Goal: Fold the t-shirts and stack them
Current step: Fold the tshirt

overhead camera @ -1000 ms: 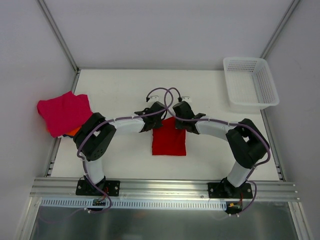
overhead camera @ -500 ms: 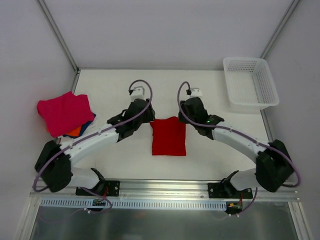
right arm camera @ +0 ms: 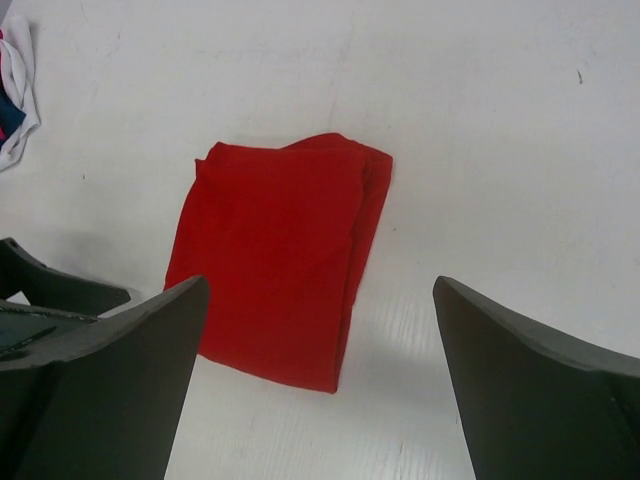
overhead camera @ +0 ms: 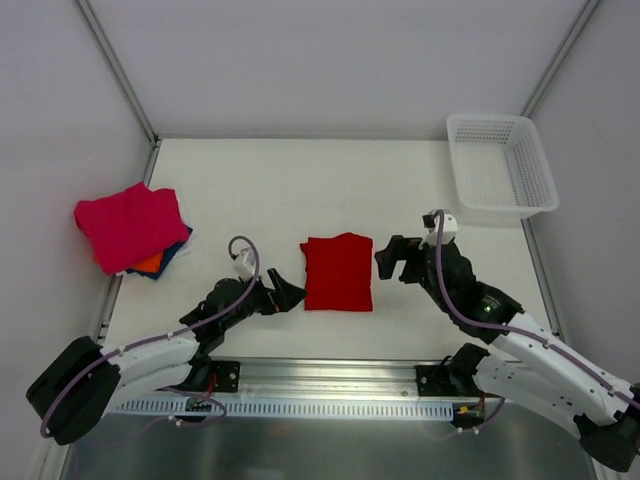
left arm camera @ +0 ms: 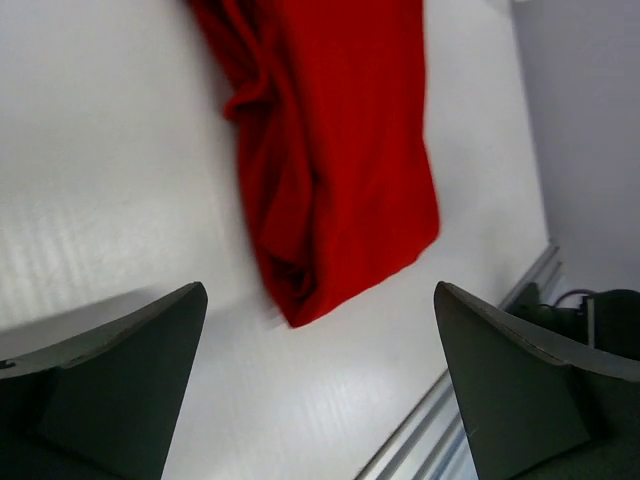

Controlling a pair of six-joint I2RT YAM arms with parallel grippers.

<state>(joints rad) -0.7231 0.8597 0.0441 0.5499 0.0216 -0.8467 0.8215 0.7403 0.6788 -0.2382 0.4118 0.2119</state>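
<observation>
A bright red t-shirt (overhead camera: 338,272) lies folded into a flat rectangle near the table's middle, also seen in the left wrist view (left arm camera: 330,150) and the right wrist view (right arm camera: 275,270). My left gripper (overhead camera: 287,294) (left arm camera: 319,300) stands open just left of it, low over the table, with nothing between its fingers. To the shirt's right, my right gripper (overhead camera: 390,260) (right arm camera: 321,283) is open and empty, looking down on the cloth. More t-shirts sit piled at the far left: magenta-pink (overhead camera: 130,225) on top, with orange (overhead camera: 150,263) and dark blue (overhead camera: 176,248) edges showing beneath.
A white mesh basket (overhead camera: 500,165) stands at the back right corner. A metal rail (overhead camera: 320,372) runs along the near edge by the arm bases. Grey walls close in the table's left, right and back sides.
Both grippers have opened and let go of the red shirt's far edge. The arms have swung back towards the near edge, one to each side. The shirt stays folded in place.
</observation>
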